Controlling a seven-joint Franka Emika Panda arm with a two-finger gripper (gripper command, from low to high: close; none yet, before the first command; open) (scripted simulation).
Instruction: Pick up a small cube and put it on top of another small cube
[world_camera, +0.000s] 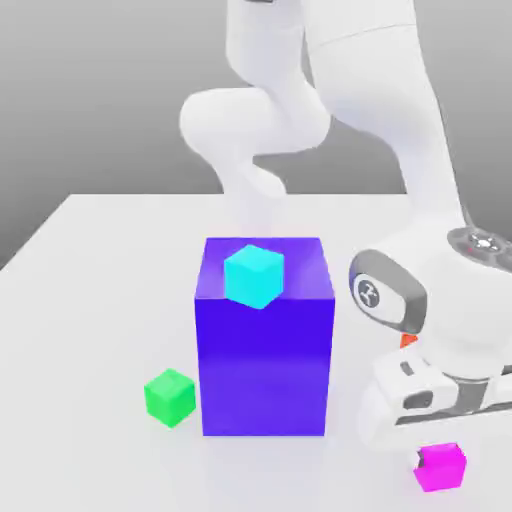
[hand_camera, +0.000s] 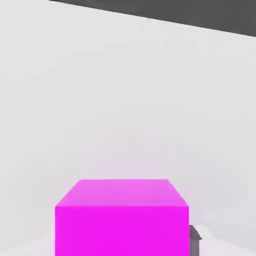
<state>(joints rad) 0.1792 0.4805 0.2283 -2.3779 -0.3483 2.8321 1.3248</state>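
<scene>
Your small magenta cube (world_camera: 441, 467) is held off the surface right of the big blue block (world_camera: 265, 345) in the exterior view, between the tool's fingers; it looks rigid, light, smooth-sided, so pinch opposite flat faces mid-height.

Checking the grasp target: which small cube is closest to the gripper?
The magenta cube, held in the gripper; the green cube and cyan cube sit farther away.

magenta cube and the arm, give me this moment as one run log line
phase: holding | target: magenta cube off table, held between the fingers | cyan cube on blue block | green cube on table
</scene>
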